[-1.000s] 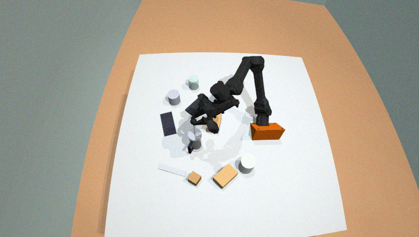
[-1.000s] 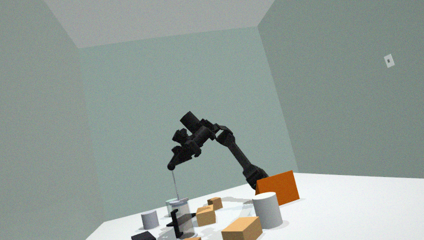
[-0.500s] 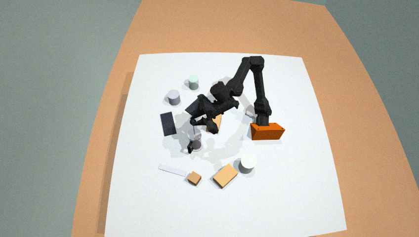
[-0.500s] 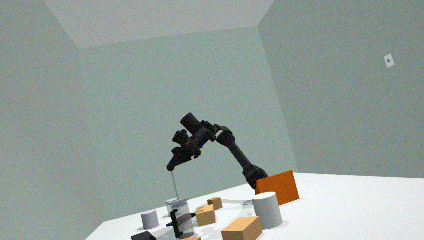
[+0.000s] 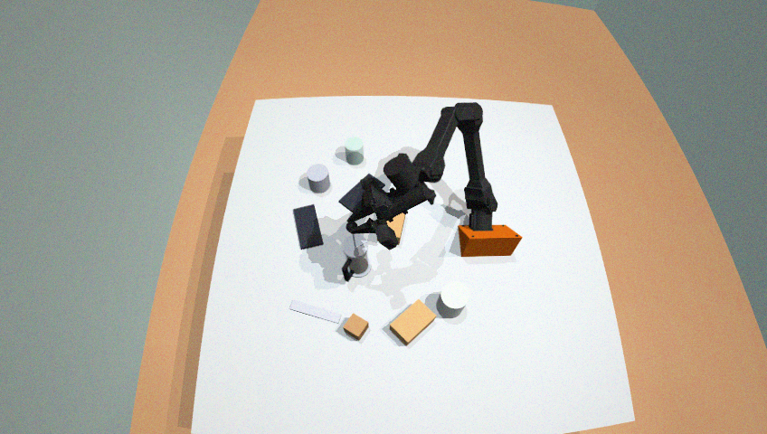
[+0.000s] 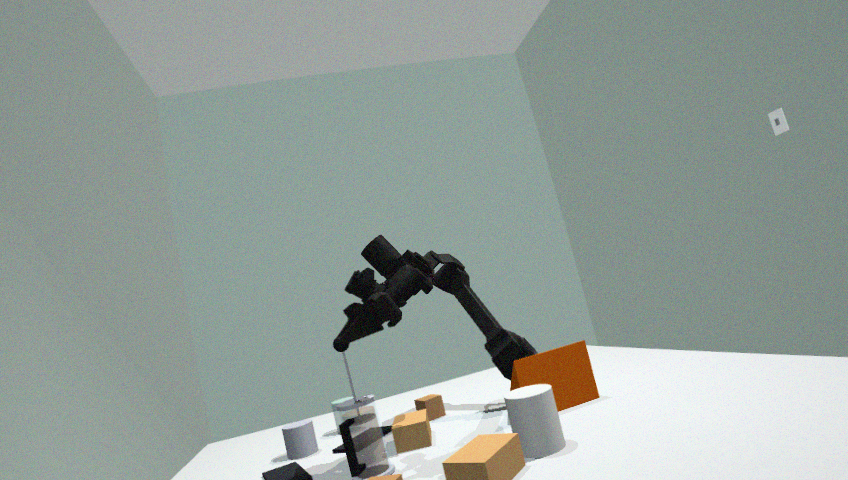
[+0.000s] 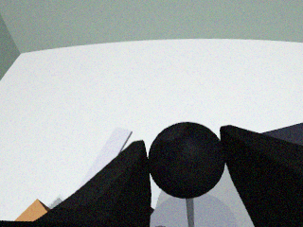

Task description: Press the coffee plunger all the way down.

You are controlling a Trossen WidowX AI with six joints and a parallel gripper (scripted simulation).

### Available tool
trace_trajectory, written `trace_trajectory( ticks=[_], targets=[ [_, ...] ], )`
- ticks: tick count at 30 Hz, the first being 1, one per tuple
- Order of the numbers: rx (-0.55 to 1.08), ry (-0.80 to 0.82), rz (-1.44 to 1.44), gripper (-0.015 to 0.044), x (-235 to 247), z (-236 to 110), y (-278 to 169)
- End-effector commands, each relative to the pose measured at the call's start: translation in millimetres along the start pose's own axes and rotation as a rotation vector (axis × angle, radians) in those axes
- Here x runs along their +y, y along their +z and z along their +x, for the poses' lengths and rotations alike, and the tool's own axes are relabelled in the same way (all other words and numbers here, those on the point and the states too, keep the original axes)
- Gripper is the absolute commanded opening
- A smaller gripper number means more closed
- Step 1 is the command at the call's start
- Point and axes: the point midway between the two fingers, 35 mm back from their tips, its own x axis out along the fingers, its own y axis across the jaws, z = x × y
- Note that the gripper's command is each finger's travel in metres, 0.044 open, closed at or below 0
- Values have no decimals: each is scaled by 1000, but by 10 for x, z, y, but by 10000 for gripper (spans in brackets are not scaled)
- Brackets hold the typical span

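The coffee press [image 5: 359, 262] [image 6: 370, 446] stands upright on the white table, clear-walled, with a black handle [image 5: 347, 270] [image 6: 351, 447] on its side. Its thin plunger rod [image 6: 349, 374] [image 7: 190, 210] rises well above the lid, topped by a round black knob [image 7: 187, 161] [image 6: 340, 344]. My gripper [image 5: 352, 225] [image 7: 183, 144] is shut on the knob, one finger touching each side, high above the lid. In the top view the fingers mostly hide the knob. The lower part of the press is out of the wrist view.
A wooden block [image 5: 398, 228] lies beside the press under the gripper. Dark blocks [image 5: 307, 226] [image 5: 352, 197], a grey cylinder [image 5: 318, 179] and a green cylinder [image 5: 355, 151] lie around it. A pale strip [image 5: 315, 311], wooden blocks [image 5: 355, 325] [image 5: 412, 321] and a white cylinder [image 5: 453, 301] stand opposite.
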Motion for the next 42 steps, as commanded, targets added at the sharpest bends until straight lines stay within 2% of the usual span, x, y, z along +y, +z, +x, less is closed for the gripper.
trace_trajectory(
  ticks=[1, 34, 42],
  targets=[
    [36, 2, -17, 116, 12, 109, -195],
    [32, -2, -19, 116, -14, 392, -651],
    [32, -2, -19, 116, -19, 423, -648]
  ],
)
